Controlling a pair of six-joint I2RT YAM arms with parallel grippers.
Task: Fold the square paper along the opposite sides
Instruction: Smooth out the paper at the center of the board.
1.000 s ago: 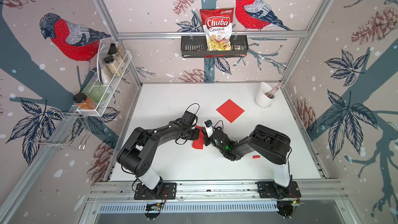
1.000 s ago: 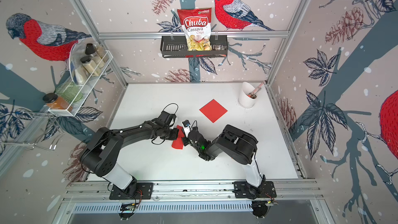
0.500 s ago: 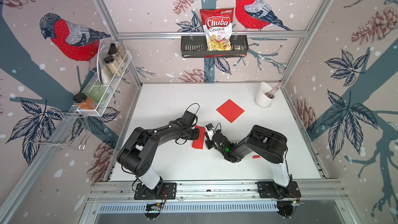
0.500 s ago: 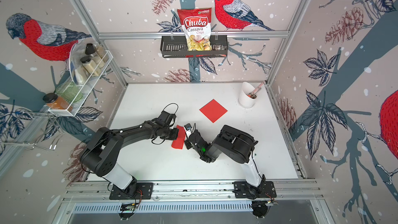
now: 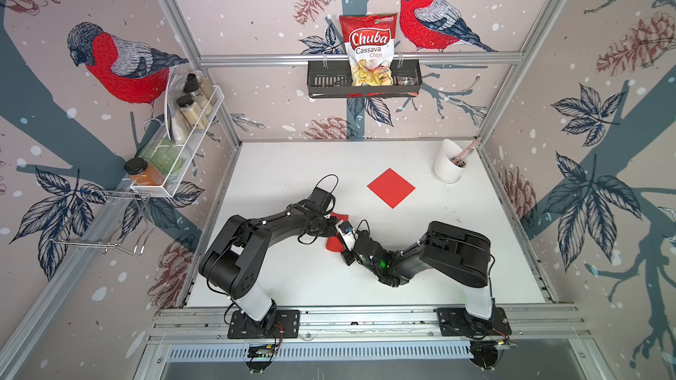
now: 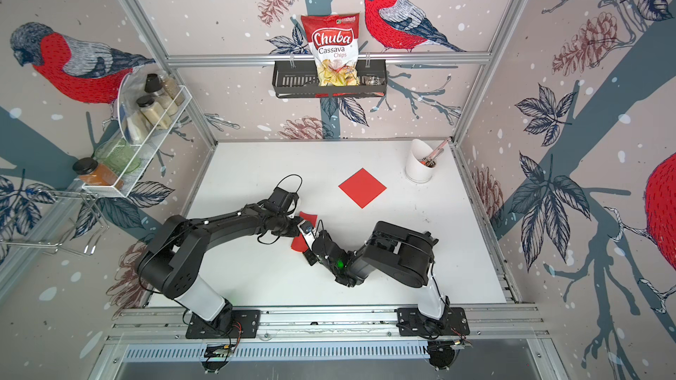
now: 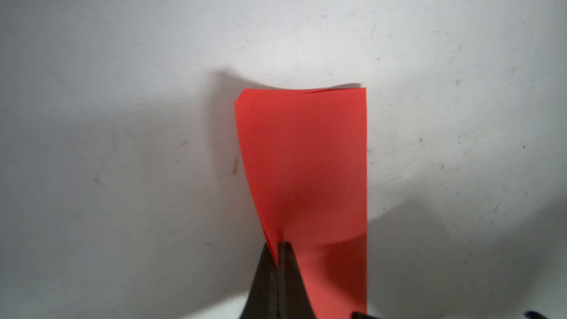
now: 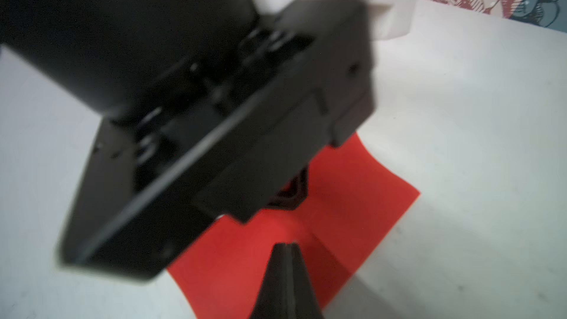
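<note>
The square paper [image 7: 306, 154] is red and doubled over into a narrow rectangle on the white table [image 5: 292, 272]. It lies mid-table in both top views [image 5: 333, 246] [image 6: 299, 243], partly under the two wrists. My left gripper [image 7: 277, 245] is shut on the paper's edge partway along its left long side, lifting it slightly. My right gripper [image 8: 287, 245] is shut with nothing in it. Its tip sits over the paper [image 8: 346, 197], close to the left gripper's body; whether it touches the paper I cannot tell.
A second red square [image 5: 390, 187] lies flat further back. A white cup of pens [image 5: 448, 166] stands at the back right. A black basket with a chips bag [image 5: 367, 49] hangs on the back wall. A wire rack of jars [image 5: 183, 129] hangs on the left wall.
My right gripper has moved left and nearer, over the folded paper, and now covers part of it. The left gripper has stayed shut on the paper in the same place.
</note>
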